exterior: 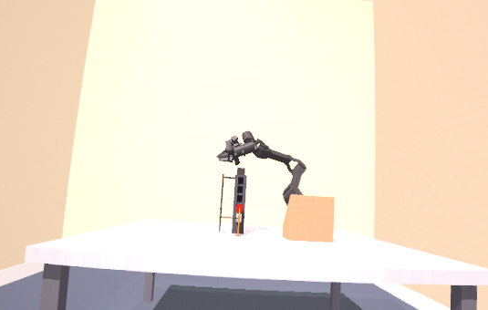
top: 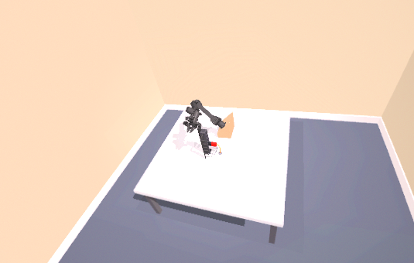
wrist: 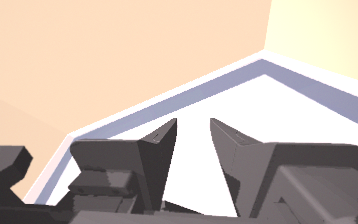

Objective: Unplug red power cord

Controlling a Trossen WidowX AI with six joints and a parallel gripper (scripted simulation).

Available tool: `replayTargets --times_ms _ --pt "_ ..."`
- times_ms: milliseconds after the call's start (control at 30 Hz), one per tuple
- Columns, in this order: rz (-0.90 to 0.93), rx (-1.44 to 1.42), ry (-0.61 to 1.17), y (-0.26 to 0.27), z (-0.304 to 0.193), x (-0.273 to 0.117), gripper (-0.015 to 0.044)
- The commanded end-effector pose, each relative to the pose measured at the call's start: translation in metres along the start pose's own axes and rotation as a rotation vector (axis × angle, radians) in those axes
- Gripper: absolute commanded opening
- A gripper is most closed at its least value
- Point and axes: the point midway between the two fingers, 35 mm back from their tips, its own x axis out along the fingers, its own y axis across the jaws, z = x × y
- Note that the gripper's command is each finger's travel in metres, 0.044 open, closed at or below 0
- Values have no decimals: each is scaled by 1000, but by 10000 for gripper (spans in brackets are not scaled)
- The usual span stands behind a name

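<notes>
Gripper (wrist: 192,131) partly closed, narrow gap btw the two fingers, nothing in that gap — only white table (wrist: 290,120) and floor strip visible through it. Holds nothing. Wrist view shows neither plug nor strip; finger bases cut off at bottom edge.

Hard to see: in top view the red plug (top: 213,144) is a tiny blob, cord (top: 220,148) just a thin orange-ish line curling to a small grey end on the table. In exterior view plug (exterior: 239,209) sits in the lowest socket of the power strip (exterior: 241,191), cord (exterior: 238,225) hanging down to the tabletop. Prongs not visible, so seating prob. full but can't confirm. Arm base hidden behind the tan box (exterior: 309,218) in exterior view.

Counts: 1 arm, 1 gripper w/ 2 fingers, 1 power strip standing upright, 1 red plug + cord, 1 thin ladder-like frame (exterior: 224,202) just beside the strip, 1 tan box, 1 table; 4 legs seen in exterior view. Strip shows approx. 4 sockets, 3 dark ones above the plugged one.

Arm pose: rises from behind box, elbow bent, forearm reaching out toward the strip; gripper (exterior: 223,156) hangs above the strip's top end, tilted slightly down, apart from it. Well above plug, touching nothing.
</notes>
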Motion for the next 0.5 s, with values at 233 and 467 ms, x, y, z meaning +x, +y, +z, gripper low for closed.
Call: replayTargets --times_ms 233,467 --pt "365 -845 426 110 -128 16 160" --pt "661 -1394 769 126 -228 -11 160"
